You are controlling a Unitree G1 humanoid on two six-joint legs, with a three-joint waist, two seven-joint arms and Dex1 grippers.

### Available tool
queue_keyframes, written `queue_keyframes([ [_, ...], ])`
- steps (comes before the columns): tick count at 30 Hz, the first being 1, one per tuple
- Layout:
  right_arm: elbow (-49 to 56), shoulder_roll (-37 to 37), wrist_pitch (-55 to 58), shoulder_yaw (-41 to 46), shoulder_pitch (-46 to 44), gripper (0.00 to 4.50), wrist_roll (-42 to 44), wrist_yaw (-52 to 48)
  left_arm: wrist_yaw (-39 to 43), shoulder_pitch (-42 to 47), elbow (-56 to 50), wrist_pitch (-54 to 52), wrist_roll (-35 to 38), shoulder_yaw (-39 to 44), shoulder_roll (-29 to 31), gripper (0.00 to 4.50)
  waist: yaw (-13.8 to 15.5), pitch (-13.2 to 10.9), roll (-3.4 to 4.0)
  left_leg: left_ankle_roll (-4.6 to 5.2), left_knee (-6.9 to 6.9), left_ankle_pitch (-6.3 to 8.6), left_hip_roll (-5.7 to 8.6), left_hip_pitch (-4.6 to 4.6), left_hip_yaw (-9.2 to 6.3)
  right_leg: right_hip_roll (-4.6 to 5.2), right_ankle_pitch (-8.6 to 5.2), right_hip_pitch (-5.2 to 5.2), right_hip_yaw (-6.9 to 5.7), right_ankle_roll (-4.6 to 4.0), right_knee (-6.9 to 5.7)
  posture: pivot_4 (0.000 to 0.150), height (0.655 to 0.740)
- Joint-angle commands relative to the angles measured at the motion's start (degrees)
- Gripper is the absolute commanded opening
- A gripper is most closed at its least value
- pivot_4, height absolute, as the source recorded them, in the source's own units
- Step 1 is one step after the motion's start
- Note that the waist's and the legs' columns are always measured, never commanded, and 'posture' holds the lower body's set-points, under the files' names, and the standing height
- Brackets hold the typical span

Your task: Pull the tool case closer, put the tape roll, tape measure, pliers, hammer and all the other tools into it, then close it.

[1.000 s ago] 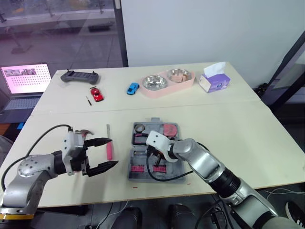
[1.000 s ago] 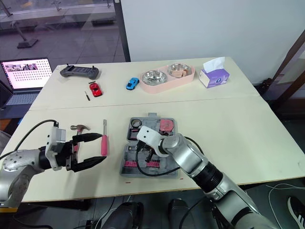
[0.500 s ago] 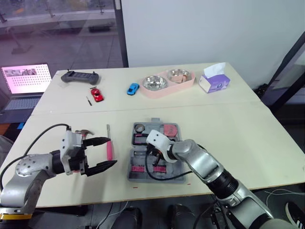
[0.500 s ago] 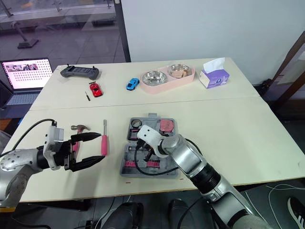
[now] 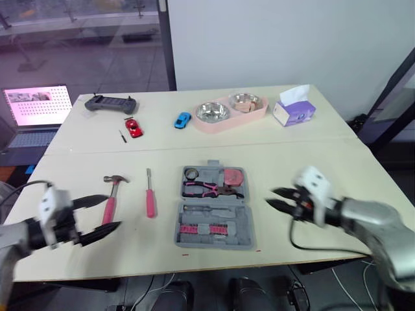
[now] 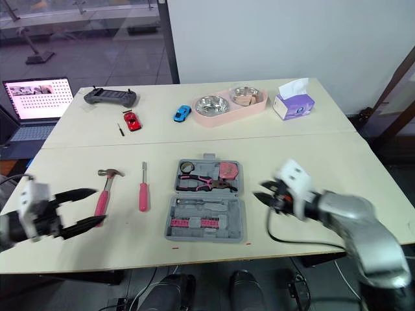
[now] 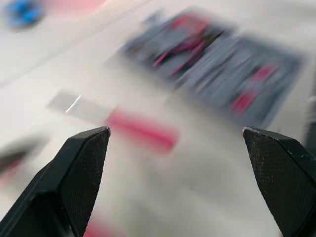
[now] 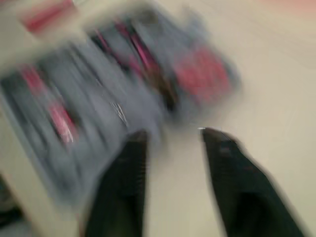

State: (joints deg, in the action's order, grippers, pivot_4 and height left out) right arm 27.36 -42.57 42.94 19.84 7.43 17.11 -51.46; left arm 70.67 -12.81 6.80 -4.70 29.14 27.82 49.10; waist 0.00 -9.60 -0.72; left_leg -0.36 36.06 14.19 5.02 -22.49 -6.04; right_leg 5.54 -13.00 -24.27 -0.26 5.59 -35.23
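The grey tool case [image 5: 212,214] lies open at mid-table. In its far half are the pink-handled pliers [image 5: 206,189], a red tape measure [image 5: 232,176] and a tape roll [image 5: 190,173]. A pink-handled hammer [image 5: 111,197] and a pink screwdriver [image 5: 150,199] lie on the table left of the case. My left gripper [image 5: 114,212] hovers open just left of the hammer's handle, holding nothing. Right of the case, my right gripper [image 5: 270,196] points toward it, fingers apart and empty. The right wrist view shows the case [image 8: 98,98] blurred beyond the spread fingers [image 8: 224,163].
Along the far table stand a pink double bowl [image 5: 228,111], a tissue box [image 5: 293,111], a blue toy car [image 5: 181,120], a red toy car [image 5: 132,127], a black controller [image 5: 110,103] and a small black stick [image 5: 121,135]. A laptop [image 5: 34,113] sits off the left edge.
My right gripper let go inside the case, leaving the pliers there, and drew back to the right. My left arm pulled back to the left, clear of the hammer and screwdriver.
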Motion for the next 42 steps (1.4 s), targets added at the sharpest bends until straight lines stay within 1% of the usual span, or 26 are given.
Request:
queue_keyframes([
  [1, -2.61, -1.17, -9.23, 6.66, 4.38, 3.95, 0.31, -2.37, 0.51, -1.21, 5.47, 4.36, -1.71, 4.98, 2.30, 4.50, 0.07, 0.00, 0.01, 0.00, 0.05, 0.00, -0.01, 0.00, 0.02, 0.01, -0.01, 0.01, 0.02, -0.02, -0.01, 0.150, 0.7400],
  [2, -4.39, -1.29, -10.98, 7.95, 6.02, 4.40, 0.24, -2.75, 0.97, -2.00, 8.38, 5.73, -2.63, 5.82, 3.09, 4.50, 0.13, 0.01, -0.01, -0.01, 0.08, 0.00, -0.04, 0.02, 0.02, 0.01, -0.02, 0.04, 0.03, -0.04, -0.01, 0.150, 0.7400],
  [3, -5.78, -1.35, -12.66, 8.86, 7.35, 4.46, 0.22, -3.12, 1.49, -2.56, 11.21, 6.98, -3.29, 6.48, 3.79, 4.50, 0.14, 0.01, -0.02, -0.03, 0.09, 0.01, -0.08, 0.04, 0.02, 0.00, -0.06, 0.07, 0.02, -0.01, 0.00, 0.150, 0.7400],
  [5, -8.15, -1.73, -15.26, 9.93, 9.04, 4.46, 0.19, -3.74, 2.05, -3.10, 15.74, 9.23, -4.30, 7.13, 4.93, 4.50, 0.26, 0.01, -0.01, -0.03, 0.06, 0.01, -0.08, 0.04, 0.06, 0.03, -0.15, 0.06, 0.03, 0.11, 0.02, 0.150, 0.7400],
  [11, -11.75, -1.75, -19.75, 10.77, 11.61, 4.46, 0.94, -4.61, 3.50, -2.03, 24.68, 13.96, -5.21, 7.78, 7.16, 4.50, 0.79, 0.01, -0.05, -0.03, 0.07, 0.02, -0.09, 0.02, 0.07, 0.06, -0.05, 0.06, 0.03, -0.06, 0.04, 0.150, 0.7400],
  [27, -11.07, -0.60, -21.32, 11.48, 14.29, 4.46, 3.24, -2.07, 4.63, 1.20, 24.18, 14.75, -5.20, 4.61, 6.43, 4.50, 0.71, 0.01, -0.05, -0.03, 0.04, 0.03, -0.10, 0.00, 0.07, 0.07, -0.05, 0.04, 0.03, -0.08, 0.04, 0.150, 0.7400],
  [31, -10.03, -0.02, -20.53, 11.59, 14.10, 4.46, 4.47, -0.62, 3.88, 1.94, 22.42, 13.57, -4.30, 4.63, 5.49, 4.50, 0.75, 0.01, -0.05, -0.03, 0.05, 0.03, -0.10, 0.00, 0.07, 0.07, -0.05, 0.05, 0.03, -0.08, 0.04, 0.150, 0.7400],
  [34, -6.36, 1.20, -18.35, 10.96, 13.68, 4.46, 5.65, 2.25, 2.76, 0.94, 19.02, 11.14, -2.60, 5.74, 3.82, 4.50, 0.73, 0.01, -0.04, -0.03, 0.05, 0.03, -0.10, 0.01, 0.07, 0.08, -0.05, 0.05, 0.03, -0.08, 0.04, 0.150, 0.7400],
  [37, -0.87, 1.76, -13.94, 10.33, 12.32, 4.46, 7.56, 5.59, 0.88, -2.52, 12.43, 8.58, -1.13, 7.24, 1.44, 4.50, 0.46, 0.01, -0.04, -0.03, 0.04, 0.03, -0.10, 0.00, 0.08, 0.07, -0.05, 0.02, 0.07, -0.08, 0.03, 0.150, 0.7400],
  [39, 3.01, 2.12, -10.20, 9.12, 9.86, 4.46, 9.89, 8.14, -1.37, -4.93, 7.01, 5.79, 1.04, 8.77, -0.84, 4.50, 0.38, 0.01, -0.05, -0.03, 0.04, 0.03, -0.14, 0.00, 0.09, 0.04, -0.05, 0.01, 0.07, -0.08, 0.03, 0.150, 0.7400],
  [42, 6.90, 4.37, -6.19, 4.33, 2.59, 4.46, 11.37, 13.91, -8.75, -7.42, -3.00, 1.16, 4.14, 10.04, -6.51, 4.50, 0.52, 0.01, -0.10, -0.03, 0.05, 0.03, -0.19, 0.00, 0.09, 0.02, -0.05, 0.03, 0.06, -0.08, 0.02, 0.150, 0.7400],
])
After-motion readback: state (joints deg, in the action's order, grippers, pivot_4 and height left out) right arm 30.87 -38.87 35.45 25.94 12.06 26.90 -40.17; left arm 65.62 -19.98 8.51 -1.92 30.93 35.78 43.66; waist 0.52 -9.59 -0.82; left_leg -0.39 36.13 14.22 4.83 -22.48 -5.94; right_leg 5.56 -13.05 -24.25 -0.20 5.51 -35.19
